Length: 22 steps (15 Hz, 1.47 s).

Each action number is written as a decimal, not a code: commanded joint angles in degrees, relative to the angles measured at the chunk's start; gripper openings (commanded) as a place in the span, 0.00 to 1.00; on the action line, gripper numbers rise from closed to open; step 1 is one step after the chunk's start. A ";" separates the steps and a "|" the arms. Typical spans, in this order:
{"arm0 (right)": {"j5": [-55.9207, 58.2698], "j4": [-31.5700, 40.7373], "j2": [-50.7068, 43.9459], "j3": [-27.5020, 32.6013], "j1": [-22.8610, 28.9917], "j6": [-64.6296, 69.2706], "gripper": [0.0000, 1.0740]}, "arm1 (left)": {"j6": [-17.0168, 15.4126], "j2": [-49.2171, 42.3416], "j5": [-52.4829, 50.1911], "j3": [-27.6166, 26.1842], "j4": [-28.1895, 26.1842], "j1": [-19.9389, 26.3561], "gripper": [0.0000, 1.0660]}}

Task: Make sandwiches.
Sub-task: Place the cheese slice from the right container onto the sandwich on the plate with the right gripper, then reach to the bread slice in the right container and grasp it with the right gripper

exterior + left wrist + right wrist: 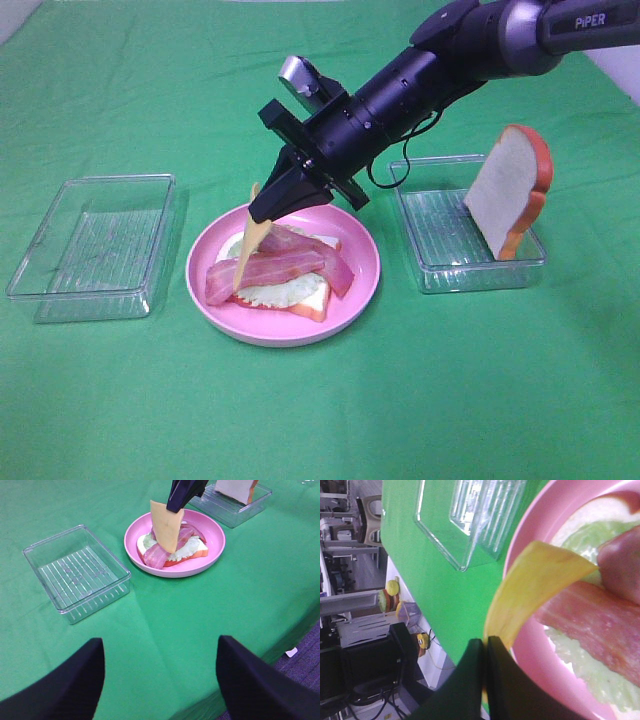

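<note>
Green cloth covers the table (320, 420) right in front of us. We see the pink plate (365, 285) in the middle of it. On the plate sits a half-made sandwich: a bread slice (310, 300) at the bottom, pale green lettuce (285, 292) on that, and two bacon strips (275, 268) across the top. Just above the bacon hangs the yellow cheese slice (246, 250), standing on its edge and tilted. Our right tool (262, 212) is pinched shut on the top of the cheese. Our left tool (160, 672) is back near the table edge with its two fingers (65, 685) spread wide and nothing between them. To the right of the plate we see a clear tray (440, 265), and a second bread slice (505, 190) leans up inside it. To the left of the plate is another clear tray (95, 250).
</note>
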 commanded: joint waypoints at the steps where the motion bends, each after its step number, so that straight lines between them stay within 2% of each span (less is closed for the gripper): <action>1: -1.60 -2.41 0.17 0.29 -0.06 2.52 0.00 | -0.17 -1.20 -0.69 0.11 -0.23 -0.11 0.58; 3: -3.09 -6.07 0.17 0.29 -0.06 5.56 0.02 | -0.17 -1.20 -0.69 0.11 -0.23 -0.11 0.58; 4: -3.95 -7.79 0.17 0.29 -0.06 6.93 0.12 | -0.17 -1.20 -0.69 0.11 -0.23 -0.11 0.58; 5: -4.41 -9.63 0.17 0.29 -0.11 8.19 0.39 | -0.17 -1.20 -0.69 0.11 -0.23 -0.11 0.58; 6: -4.41 -10.37 -0.06 0.29 -0.17 8.19 0.50 | -0.17 -1.20 -0.69 0.11 -0.23 -0.11 0.58; 7: -4.41 -11.06 -0.57 0.23 -0.17 8.54 0.58 | -0.17 -1.20 -0.69 0.11 -0.23 -0.11 0.58; 9: -4.41 -13.06 -2.12 0.23 -0.17 9.63 0.66 | -0.17 -1.20 -0.69 0.11 -0.23 -0.11 0.58; 12: -4.35 -21.54 -7.10 -0.69 -0.17 15.07 0.67 | -0.17 -1.20 -0.69 0.11 -0.23 -0.11 0.58; 15: -3.15 -35.58 -12.78 -2.41 -0.17 23.84 0.67 | -0.17 -1.20 -0.69 0.11 -0.23 -0.11 0.58; 18: 2.92 -53.06 -16.84 -4.81 -0.23 32.26 0.67 | -0.17 -1.20 -0.69 0.11 -0.23 -0.11 0.58; 20: 5.21 -60.50 -17.48 -5.73 -0.23 34.38 0.67 | -0.17 -1.20 -0.69 0.11 -0.23 -0.11 0.58; 22: 6.82 -66.41 -17.48 -5.73 -0.23 34.61 0.71 | -0.17 -1.20 -0.69 0.11 -0.23 -0.11 0.58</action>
